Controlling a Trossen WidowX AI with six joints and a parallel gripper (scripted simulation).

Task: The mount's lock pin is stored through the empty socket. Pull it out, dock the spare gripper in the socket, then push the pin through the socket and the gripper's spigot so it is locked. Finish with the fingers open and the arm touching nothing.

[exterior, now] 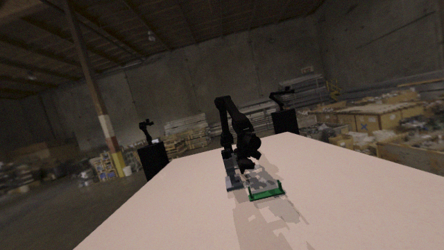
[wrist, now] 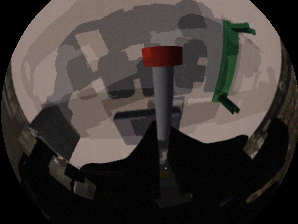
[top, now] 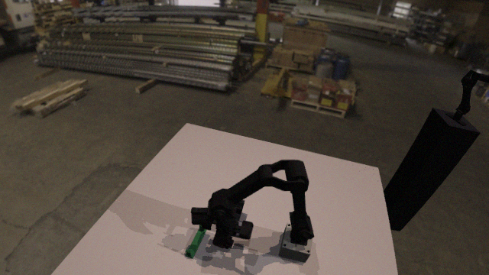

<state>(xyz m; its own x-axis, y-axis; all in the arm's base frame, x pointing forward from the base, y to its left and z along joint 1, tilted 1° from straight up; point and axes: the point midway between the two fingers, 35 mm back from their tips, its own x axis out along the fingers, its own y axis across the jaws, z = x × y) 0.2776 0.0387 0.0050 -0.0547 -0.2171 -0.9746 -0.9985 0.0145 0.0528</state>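
My gripper [wrist: 157, 124] [top: 223, 241] [exterior: 243, 169] is shut on the lock pin [wrist: 161, 99], a grey shaft with a red head that points away from the wrist camera. It holds the pin low over the white table [top: 237, 160], clear of the surface. A green bracket-shaped rail [wrist: 226, 70] [top: 195, 241] [exterior: 266, 194] lies on the table just beside the gripper. A grey block [exterior: 233, 181] sits next to the rail, and a dark grey block [wrist: 56, 129] shows at the left of the wrist view. I cannot tell the socket or the spare gripper apart among the shadows.
The arm's grey base [top: 295, 249] stands on the table to the right of the gripper. A tall black pedestal with a camera [top: 428, 168] stands off the table's right side. Patchy shadows cover the table around the gripper.
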